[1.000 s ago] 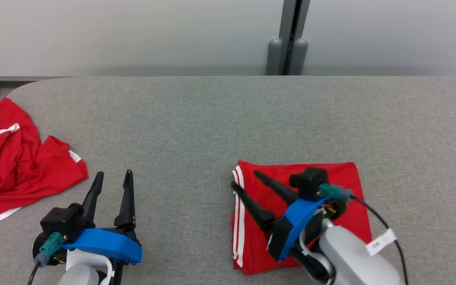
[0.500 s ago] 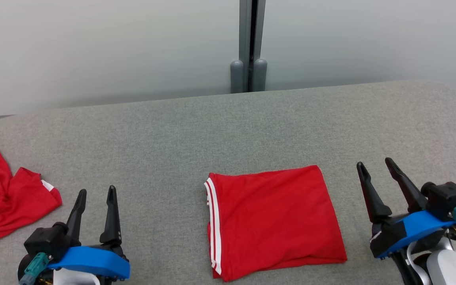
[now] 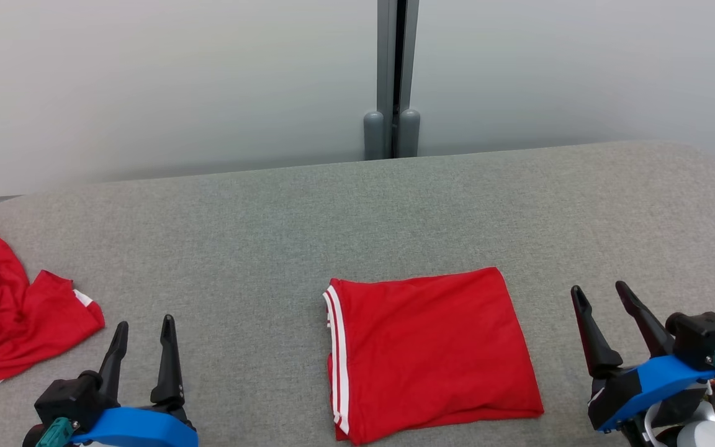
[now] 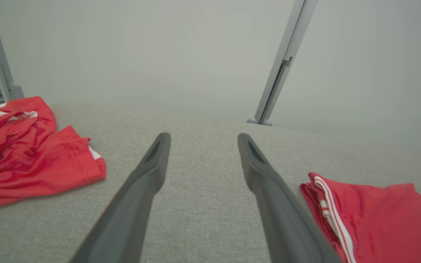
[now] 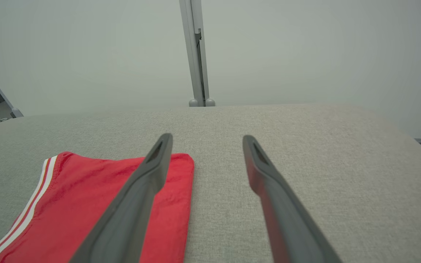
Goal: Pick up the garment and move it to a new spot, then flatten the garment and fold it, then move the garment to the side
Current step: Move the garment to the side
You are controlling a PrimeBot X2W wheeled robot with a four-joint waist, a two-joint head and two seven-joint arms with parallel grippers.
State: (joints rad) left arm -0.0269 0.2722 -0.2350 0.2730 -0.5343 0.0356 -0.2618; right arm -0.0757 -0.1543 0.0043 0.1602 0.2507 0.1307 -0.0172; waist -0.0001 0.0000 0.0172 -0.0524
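On the grey bench (image 3: 357, 211), the folded garment (image 3: 429, 351) lies flat at centre-front, white stripes along its left edge. The left gripper (image 3: 145, 321) and right gripper (image 3: 598, 287) flank it, both with fingers spread, holding nothing, clear of the cloth. A crumpled red garment (image 3: 16, 316) sits apart at the bench's left end.

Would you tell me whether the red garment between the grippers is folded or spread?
Folded: the red garment lies as a compact rectangle, layered edges along its striped side.
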